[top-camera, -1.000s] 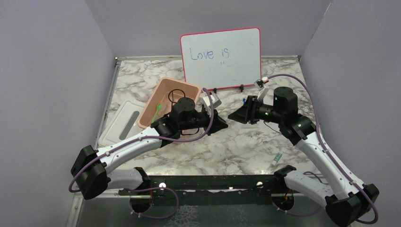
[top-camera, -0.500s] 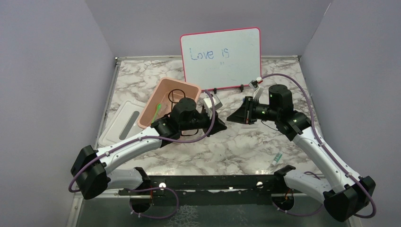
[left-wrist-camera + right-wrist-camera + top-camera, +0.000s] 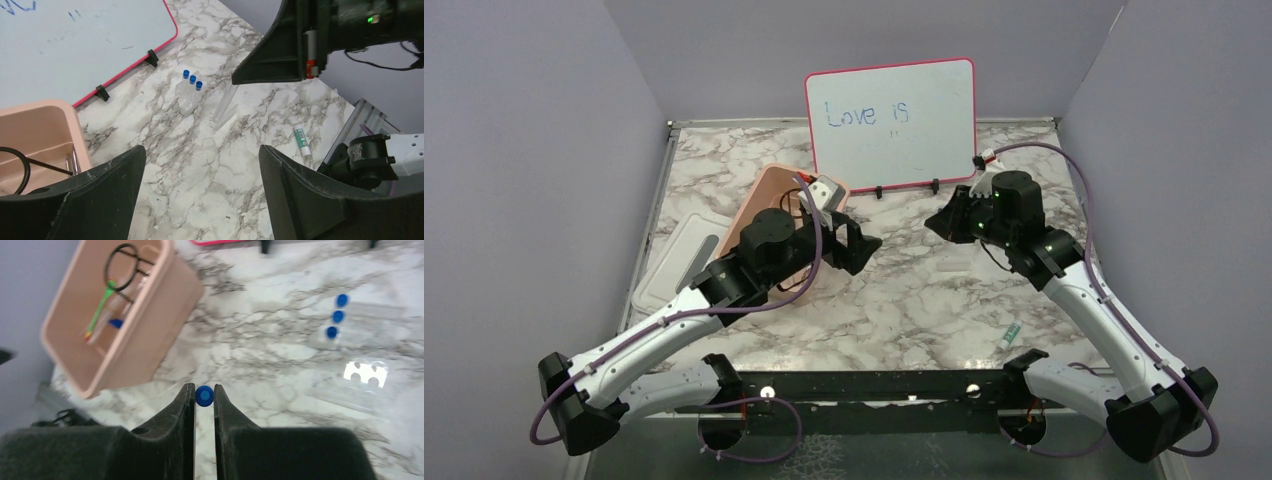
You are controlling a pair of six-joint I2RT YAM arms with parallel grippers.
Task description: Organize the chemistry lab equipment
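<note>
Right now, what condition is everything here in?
Left gripper: open, empty.
Right gripper: shut on a blue-capped clear tube.
Pink plastic tub: uncovered, green-handled tool inside.
Flat white lid: off, lying beside the tub.
Three blue-capped clear tubes: capped, standing on marble table.

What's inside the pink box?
A black wire ring, a green-handled tool and a blue-capped tube lie inside the pink tub. Its wall hides part of the bottom.
</note>
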